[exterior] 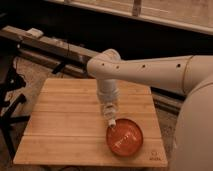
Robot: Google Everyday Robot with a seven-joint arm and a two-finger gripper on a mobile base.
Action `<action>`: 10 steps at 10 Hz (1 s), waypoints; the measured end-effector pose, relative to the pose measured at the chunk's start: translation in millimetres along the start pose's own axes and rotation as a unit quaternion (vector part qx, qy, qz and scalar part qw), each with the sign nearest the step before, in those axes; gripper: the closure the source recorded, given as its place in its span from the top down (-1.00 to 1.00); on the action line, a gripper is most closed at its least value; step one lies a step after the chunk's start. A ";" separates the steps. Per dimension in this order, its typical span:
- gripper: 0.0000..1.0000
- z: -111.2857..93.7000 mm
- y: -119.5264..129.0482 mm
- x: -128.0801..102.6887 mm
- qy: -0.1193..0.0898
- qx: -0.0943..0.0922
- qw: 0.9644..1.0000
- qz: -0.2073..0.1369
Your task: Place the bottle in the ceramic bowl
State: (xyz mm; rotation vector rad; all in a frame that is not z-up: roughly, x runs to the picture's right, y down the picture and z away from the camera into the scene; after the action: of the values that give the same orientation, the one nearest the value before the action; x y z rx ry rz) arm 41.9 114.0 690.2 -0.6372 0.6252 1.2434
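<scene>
Above the far left edge of the ceramic bowl [124,137], the hand [110,118] is hanging at the end of the white arm [145,70], which is reaching in from the right side and bending downward over the wooden surface [65,125]. The hand is pointing straight down. A small pale shape is showing at its lower tip, and this is looking like the bottle [111,121], with its long axis standing nearly upright and its lower end pointing down toward the bowl's rim. I cannot tell which end is the cap. I cannot tell for sure how the hand is closing on it, because the fingers and the bottle are both pale and are merging together, but the bottle is appearing to be held between them.

The bowl is round, shallow and glossy red-orange, and it is sitting near the front right corner of the surface. The lower end of the bottle is above the bowl's far rim or touching it; I cannot tell which. Behind the surface, a long dark rail [45,45] is running across the view.
</scene>
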 end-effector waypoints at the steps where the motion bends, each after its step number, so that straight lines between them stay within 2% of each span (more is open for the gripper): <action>1: -1.00 7.0 -10.9 7.4 0.008 0.003 1.000 0.006; 4: -1.00 40.9 -52.8 37.2 0.040 0.012 0.999 0.028; 6: -0.93 55.1 -64.7 54.6 0.054 0.010 0.998 0.026; 9: -0.37 69.5 -53.6 89.0 0.076 -0.004 0.997 -0.012; 10: -0.11 73.5 -46.3 105.7 0.085 -0.008 0.996 -0.034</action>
State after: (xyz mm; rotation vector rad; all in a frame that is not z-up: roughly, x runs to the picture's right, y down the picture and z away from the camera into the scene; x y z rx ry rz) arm 115.1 227.3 666.8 -0.7772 0.7290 1.1405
